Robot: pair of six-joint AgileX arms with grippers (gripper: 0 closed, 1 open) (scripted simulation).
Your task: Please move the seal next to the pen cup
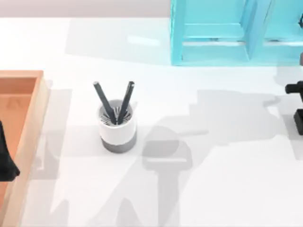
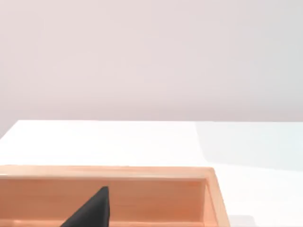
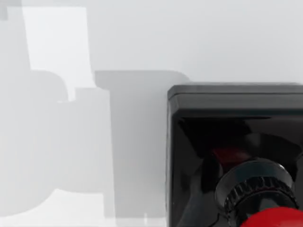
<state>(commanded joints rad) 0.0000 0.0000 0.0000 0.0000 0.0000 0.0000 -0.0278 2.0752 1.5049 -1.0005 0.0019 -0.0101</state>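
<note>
The pen cup [image 1: 117, 128] is white with a grey bottom band and stands left of the table's middle, with two dark grey pens [image 1: 113, 101] sticking out of it. In the right wrist view the seal [image 3: 222, 101] is very close: a black square base and a glossy red knob [image 3: 277, 218]. Dark parts of my right arm [image 1: 294, 89] reach in at the table's right edge, far from the cup. My left gripper [image 1: 5, 163] hangs over the orange tray at the left edge, and one dark fingertip [image 2: 92, 210] shows in the left wrist view.
An orange wooden tray [image 1: 33, 118] lies along the left edge. A turquoise shelf [image 1: 227, 33] stands at the back right. Arm shadows fall on the white table [image 1: 213, 156] between cup and right edge.
</note>
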